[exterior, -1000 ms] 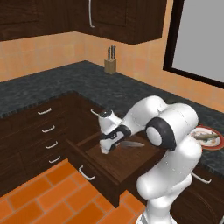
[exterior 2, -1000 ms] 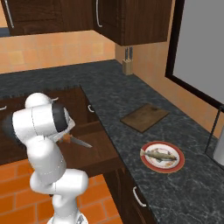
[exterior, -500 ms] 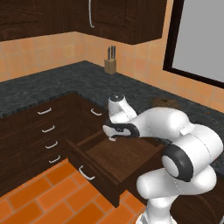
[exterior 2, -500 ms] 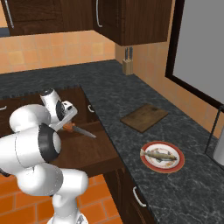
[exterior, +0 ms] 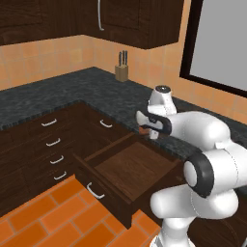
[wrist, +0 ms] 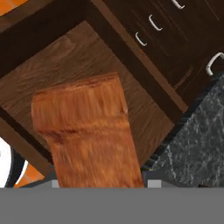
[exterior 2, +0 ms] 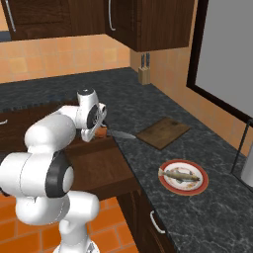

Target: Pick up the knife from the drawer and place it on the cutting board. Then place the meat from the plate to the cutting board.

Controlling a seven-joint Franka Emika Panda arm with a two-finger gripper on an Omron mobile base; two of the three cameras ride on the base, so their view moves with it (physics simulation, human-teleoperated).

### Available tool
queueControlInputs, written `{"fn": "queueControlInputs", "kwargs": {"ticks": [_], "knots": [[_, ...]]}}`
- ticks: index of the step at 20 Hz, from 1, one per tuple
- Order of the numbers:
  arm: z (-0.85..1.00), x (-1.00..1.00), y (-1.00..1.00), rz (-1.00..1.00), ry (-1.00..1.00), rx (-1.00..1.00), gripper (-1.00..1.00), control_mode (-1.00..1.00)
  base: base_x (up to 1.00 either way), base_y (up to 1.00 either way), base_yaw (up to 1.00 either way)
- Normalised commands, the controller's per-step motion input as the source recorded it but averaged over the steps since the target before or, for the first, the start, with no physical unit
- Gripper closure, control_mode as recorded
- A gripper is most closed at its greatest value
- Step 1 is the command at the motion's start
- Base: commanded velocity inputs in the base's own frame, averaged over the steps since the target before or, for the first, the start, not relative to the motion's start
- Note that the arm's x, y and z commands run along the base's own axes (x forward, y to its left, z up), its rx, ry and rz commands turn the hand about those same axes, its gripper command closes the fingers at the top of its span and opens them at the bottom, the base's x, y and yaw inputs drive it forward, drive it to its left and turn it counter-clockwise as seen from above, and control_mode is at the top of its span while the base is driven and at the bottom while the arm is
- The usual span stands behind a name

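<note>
My gripper [exterior 2: 99, 132] is shut on the knife's orange handle [wrist: 87, 131], which looms large and blurred in the hand view. The knife [exterior 2: 118, 134] lies level in the air, its silver blade pointing out over the counter's edge toward the cutting board [exterior 2: 163, 132]. From the left base view, the gripper [exterior: 146, 130] hangs above the far right corner of the open drawer [exterior: 129, 169], whose wooden floor is bare. The meat [exterior 2: 179, 174] lies on the red-rimmed plate [exterior 2: 184, 193], on the counter nearer than the board.
A knife block [exterior: 122, 71] stands by the back wall. Narrow drawers with white handles [exterior: 52, 143] sit left of the open drawer. The dark speckled counter [exterior 2: 148, 168] runs between drawer, board and plate. A grey upright thing [exterior 2: 247, 168] stands at the far right.
The arm has lifted the knife up out of the drawer and swung it right, from over the drawer's floor to its corner by the counter edge.
</note>
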Motion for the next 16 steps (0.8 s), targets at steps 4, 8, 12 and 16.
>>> {"fn": "queueControlInputs", "kwargs": {"ticks": [4,8,12,16], "knots": [[0.0,0.4,-1.0,0.37,0.0,0.0,1.0,-1.0,0.0,0.0,0.0],[0.0,0.6,-0.93,0.45,0.01,-0.08,1.0,-1.0,0.0,0.0,0.0],[0.0,0.67,-0.73,0.38,0.0,-0.2,1.0,-1.0,0.0,0.0,0.0],[-0.06,1.0,-0.63,0.35,0.06,-0.23,1.0,-1.0,0.0,0.0,0.0]]}}
